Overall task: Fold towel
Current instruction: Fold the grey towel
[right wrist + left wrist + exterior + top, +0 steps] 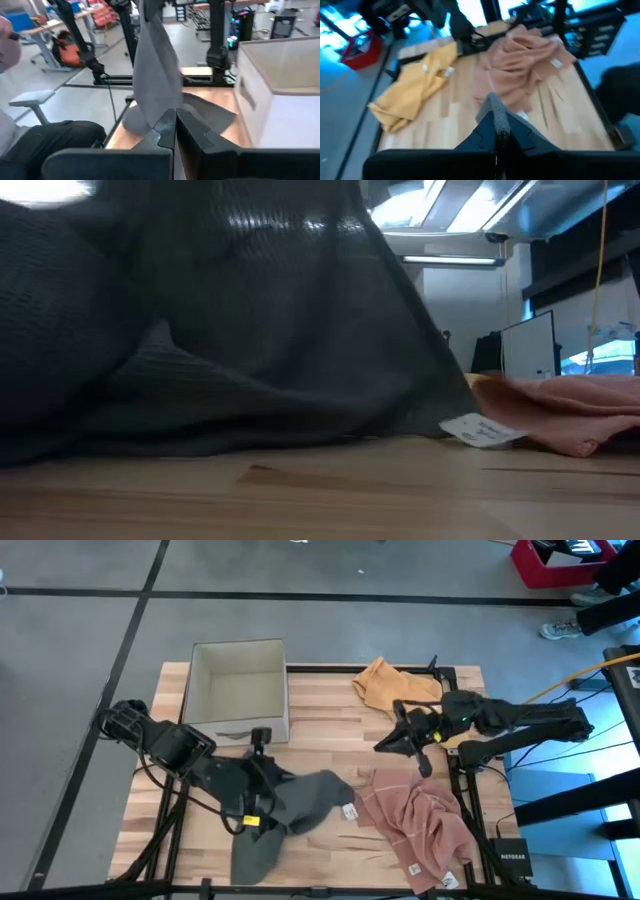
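Though bunched, grey towel (pixel 300 805) inside table (pixel 330 715) edges.

**Both of your grippers are closed**

Your left gripper (pixel 262 802) is raised high at the near side of the table, fingers (pixel 496 120) pinched together on grey fabric that drapes from them. Your right gripper (pixel 385 745) hovers further back, pointing toward the left one, fingers (pixel 175 125) pressed together.
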`<action>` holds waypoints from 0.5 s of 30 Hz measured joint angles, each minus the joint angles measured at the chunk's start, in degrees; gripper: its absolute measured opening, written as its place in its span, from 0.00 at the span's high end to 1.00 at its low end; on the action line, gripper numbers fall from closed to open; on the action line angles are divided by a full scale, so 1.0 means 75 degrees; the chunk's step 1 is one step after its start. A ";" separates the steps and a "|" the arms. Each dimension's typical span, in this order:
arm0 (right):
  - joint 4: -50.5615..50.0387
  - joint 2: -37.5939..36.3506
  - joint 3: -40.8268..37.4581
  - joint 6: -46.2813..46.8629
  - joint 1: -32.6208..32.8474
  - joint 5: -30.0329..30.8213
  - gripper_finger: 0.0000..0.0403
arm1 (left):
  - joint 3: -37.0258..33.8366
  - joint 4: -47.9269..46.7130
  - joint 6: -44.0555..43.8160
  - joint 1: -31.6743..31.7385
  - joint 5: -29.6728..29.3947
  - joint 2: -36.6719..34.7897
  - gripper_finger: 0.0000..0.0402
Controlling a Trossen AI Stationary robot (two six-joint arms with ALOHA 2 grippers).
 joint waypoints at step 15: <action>-0.1466 0.1049 -0.1636 0.0989 0.0000 0.1050 0.65 | 0.0040 -0.1136 -0.0871 -0.0003 -0.0075 0.0056 0.99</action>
